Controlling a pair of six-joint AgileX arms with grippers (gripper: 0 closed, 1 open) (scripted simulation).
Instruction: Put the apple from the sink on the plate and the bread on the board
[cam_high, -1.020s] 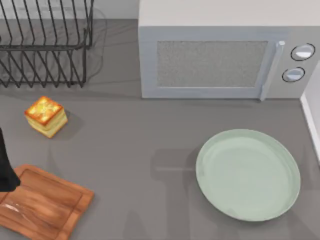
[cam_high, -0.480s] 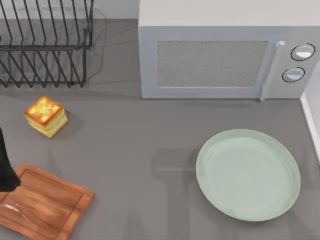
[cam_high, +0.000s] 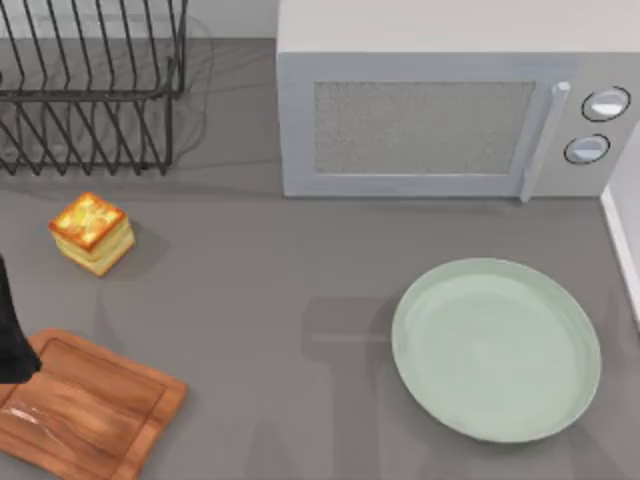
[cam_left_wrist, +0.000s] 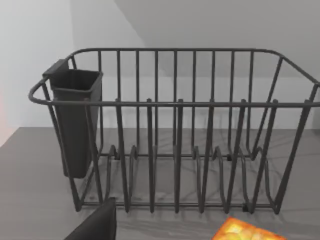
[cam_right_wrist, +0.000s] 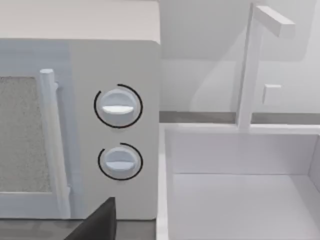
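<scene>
- The left arm (cam_high: 10, 335) stands at the table's left edge, by the board's (cam_high: 85, 410) far-left corner, just where it was a second ago. It has not started towards anything.
- The left gripper (cam_left_wrist: 95, 226) shows as a dark tip low in its wrist view. Whether it is open or closed cannot be told, and nothing is seen in its hold.
- The bread (cam_high: 92, 232) sits on the bare table between the rack (cam_high: 90, 90) and the board, apart from both. It has not moved, and the left wrist view catches its browned top (cam_left_wrist: 247, 232) just in front of the rack.
- The board lies bare, so the bread half of the task is not yet done.
- The microwave (cam_high: 440, 120) is shut at the back, unchanged.
- The plate (cam_high: 497, 348) lies right of centre, also bare, so the apple half is open too.
- The sink (cam_right_wrist: 240, 195) is at the far right, beside the microwave, under the tap (cam_right_wrist: 250, 70). The task puts the apple in it, but where the apple lies cannot be told.
- The right gripper (cam_right_wrist: 97, 224) faces the microwave's knob panel. Its state cannot be told either.
- Nothing has shifted over the last second, so this reads as a pause before the first reach, probably with the left arm going for the bread.
</scene>
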